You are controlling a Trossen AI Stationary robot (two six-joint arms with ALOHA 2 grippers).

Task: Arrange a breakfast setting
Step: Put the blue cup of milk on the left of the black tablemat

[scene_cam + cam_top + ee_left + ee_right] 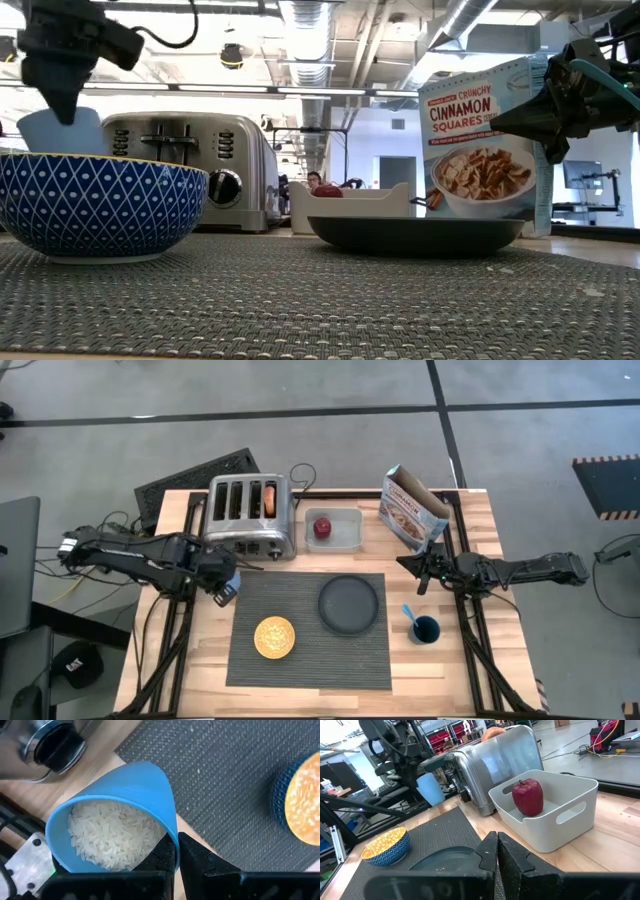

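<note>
A dark grey ribbed placemat (310, 650) lies at the table's near middle. On it stand a bowl (274, 637), yellow inside and blue-patterned outside, and a dark round plate (349, 603). My left gripper (222, 588) is at the mat's far left corner, shut on a light blue cup of white rice (115, 830). A red apple (322, 528) sits in a white bin (345, 532). A bagel (270, 500) stands in a toaster slot. A dark blue cup (426, 629) with a blue-handled spoon (410, 612) stands right of the mat. My right gripper (425, 570) is shut on nothing. My left gripper pinches the light blue cup's wall at its rim (172, 832), one finger inside the cup and one outside. The fingers come from above, pointing down. The cup hangs upright below them, rice inside; in the right wrist view its base (434, 801) looks clear of the table.
A four-slot steel toaster (248, 515) stands at the far left, right beside the held cup. A cinnamon cereal box (412, 510) stands at the far right, by my right arm. Bare mat lies near of the plate and right of the bowl.
</note>
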